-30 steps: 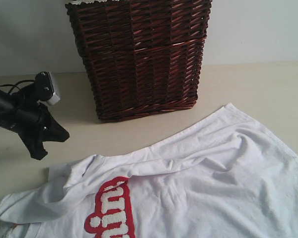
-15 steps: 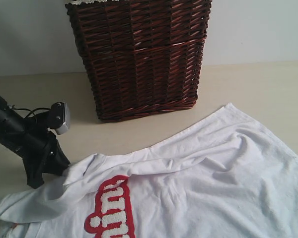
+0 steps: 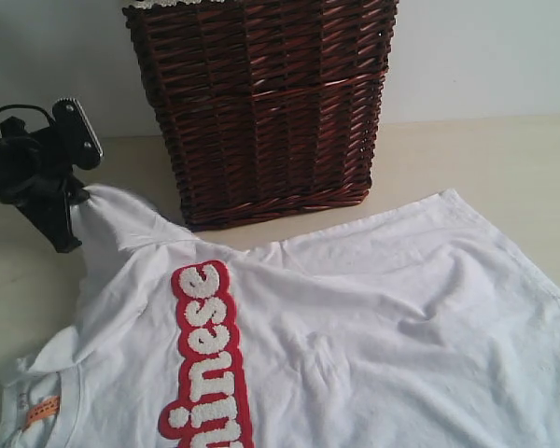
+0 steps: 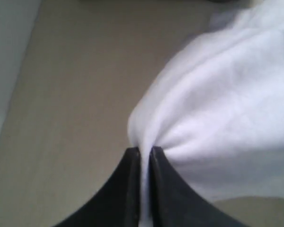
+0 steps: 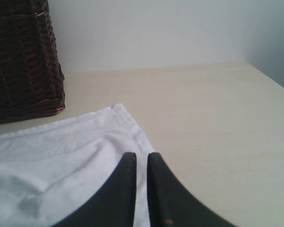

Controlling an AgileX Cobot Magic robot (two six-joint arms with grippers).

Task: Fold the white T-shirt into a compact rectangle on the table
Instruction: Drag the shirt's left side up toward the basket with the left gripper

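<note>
The white shirt (image 3: pixel 355 317) lies face up across the near half of the bench (image 3: pixel 485 159). Its collar is at the near left, and its hem runs off toward the right. The red band (image 3: pixel 210 355) of fuzzy letters is in plain sight, and so is the small orange tag (image 3: pixel 43 409) at the neck. No fold has been made yet, so this looks like the spreading-out step.

The left hand (image 4: pixel 144 150) is clamped on the shirt, with a pinch of white cloth bunched between its two black fingers. In the outside view it holds the far left sleeve (image 3: pixel 121 219) a little above the bench, just left of the dark wicker basket (image 3: pixel 261 103). Drawing the sleeve outward like this probably serves to take the slack and creases out of the chest, so the later folds come out square.

The right hand (image 5: pixel 141 161) is held up at the right side edge of the shirt, with the far right hem corner just beyond it. Its fingers are nearly together, leaving only a thin slit. White cloth shows through the slit, but none of it is pinched. So the two hands are not tensioning the shirt between them. Soft creases remain near the middle right, so some smoothing seems needed before folding. The basket stands just beyond the shirt's far edge, which leaves little room to pull that way.
</note>
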